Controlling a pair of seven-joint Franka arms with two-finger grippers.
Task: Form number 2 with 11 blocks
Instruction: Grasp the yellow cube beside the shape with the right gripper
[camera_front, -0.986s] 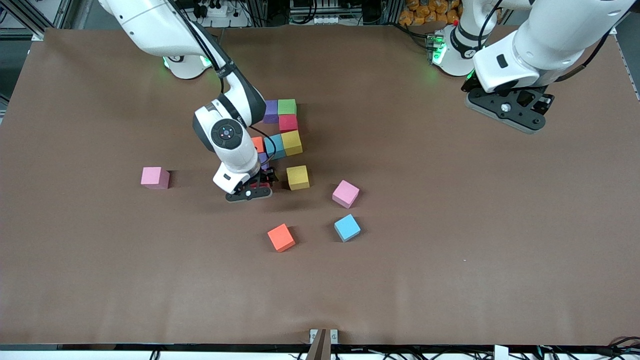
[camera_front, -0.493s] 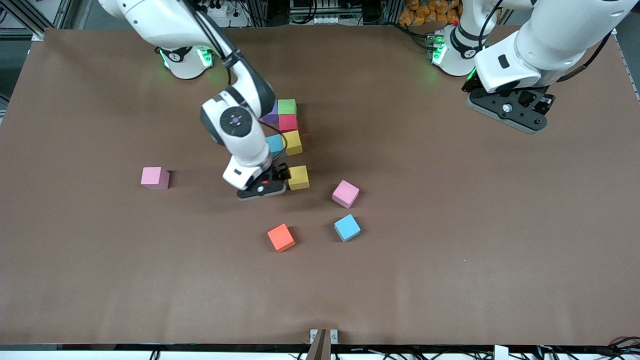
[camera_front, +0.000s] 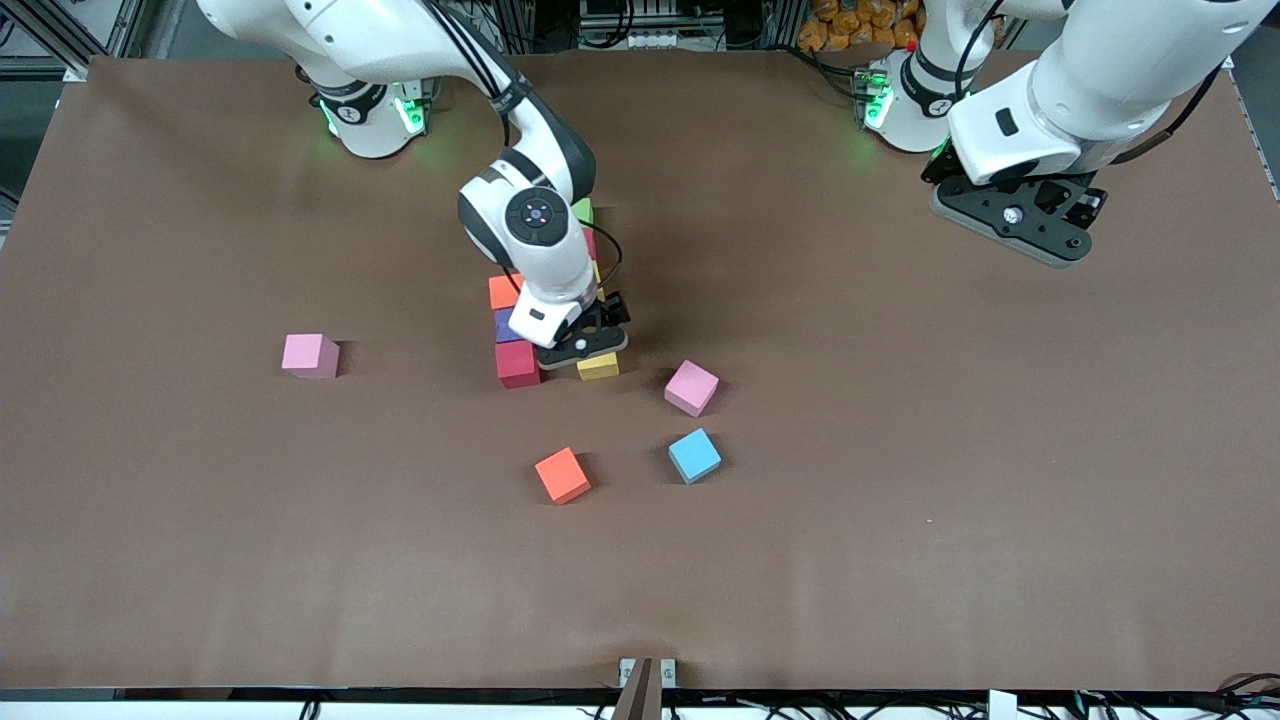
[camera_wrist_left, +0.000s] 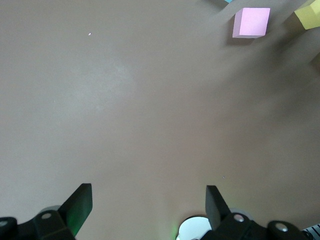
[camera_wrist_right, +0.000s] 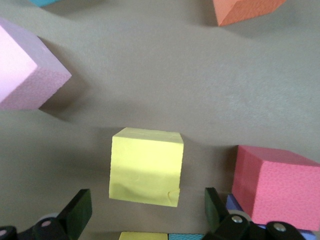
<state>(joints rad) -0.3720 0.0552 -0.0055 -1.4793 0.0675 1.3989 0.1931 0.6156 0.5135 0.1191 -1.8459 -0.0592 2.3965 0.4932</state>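
Right gripper (camera_front: 590, 345) has its fingers spread wide over the loose yellow block (camera_front: 598, 366) at frame centre, beside the half-built 2 (camera_front: 520, 330). Come down crooked and it'll likely bump the red block (camera_front: 517, 363). Left gripper (camera_front: 1010, 222) waits open, upper right.

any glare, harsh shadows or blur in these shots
Front view: even light, no glare on the matte brown table; soft shadows beside the loose pink block; green glow by both bases. Right wrist view: yellow block sharp, shadow under the right hand. Left wrist view: table sharp, left hand over bare table.
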